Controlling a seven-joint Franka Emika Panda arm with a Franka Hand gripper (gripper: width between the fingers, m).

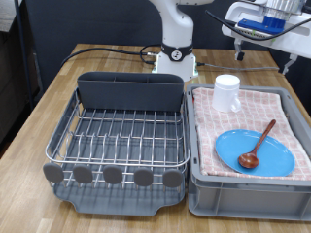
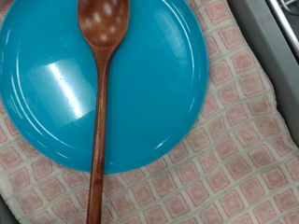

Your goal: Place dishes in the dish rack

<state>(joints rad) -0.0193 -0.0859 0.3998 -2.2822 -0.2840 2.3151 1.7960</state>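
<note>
The dark reddish-brown wooden spoon [image 1: 258, 144] is lying across the round bright-blue plate [image 1: 255, 155] beside the small white handled mug [image 1: 226, 93], all sitting in the grey cloth-lined bin [image 1: 249, 190]. The silver wire dish rack [image 1: 121, 136] is standing just beside that bin, on the exterior view's left. The gripper is showing at the exterior view's top right, and its fingers are wide apart.

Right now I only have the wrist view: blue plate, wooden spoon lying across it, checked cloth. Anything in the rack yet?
Observer: No. The dish rack holds no dishes.
Operator: Where's the mug?
Observer: The mug stands on the cloth inside the grey bin. In the exterior view it is above the plate and apart from it.
Operator: End effector?
Observer: The end effector is high at the exterior view's top right, partly cut off and touching nothing. Its fingers are wide apart.
</note>
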